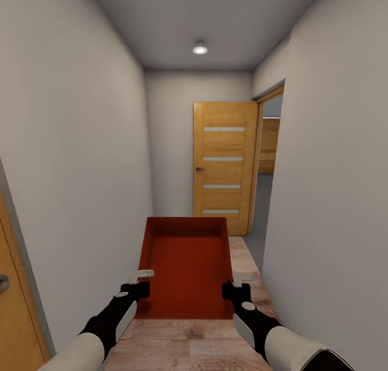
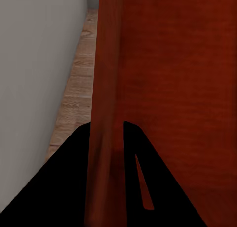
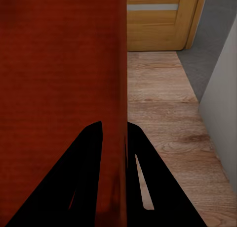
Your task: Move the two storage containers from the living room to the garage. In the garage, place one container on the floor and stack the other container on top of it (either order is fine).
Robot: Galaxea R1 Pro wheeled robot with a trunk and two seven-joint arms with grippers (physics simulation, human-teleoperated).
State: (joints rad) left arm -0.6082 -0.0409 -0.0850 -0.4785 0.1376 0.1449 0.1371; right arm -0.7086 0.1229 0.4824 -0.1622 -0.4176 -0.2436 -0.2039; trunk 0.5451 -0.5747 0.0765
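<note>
A: Head view, item one: bin, orange-red, open-top, carried level above the plank floor, centre of frame, long axis toward 12 o'clock.

B: Held how?

A: Left gripper clamped on the left wall near the bin's near end; right gripper clamped on the right wall opposite. Left wrist view: black fingers astride the thin wall, one either side, narrow gap. Right wrist view: same, fingers pinching that wall.

B: Surroundings?

A: Narrow hallway, white walls at 9 and 3 o'clock. Wooden door with four pale slots, at 1 o'clock beyond the bin, swung open against the end wall. Doorway just right of it; grey floor and wood planking beyond. Ceiling lamp at 12 o'clock. Second door edge at 8 o'clock.
</note>
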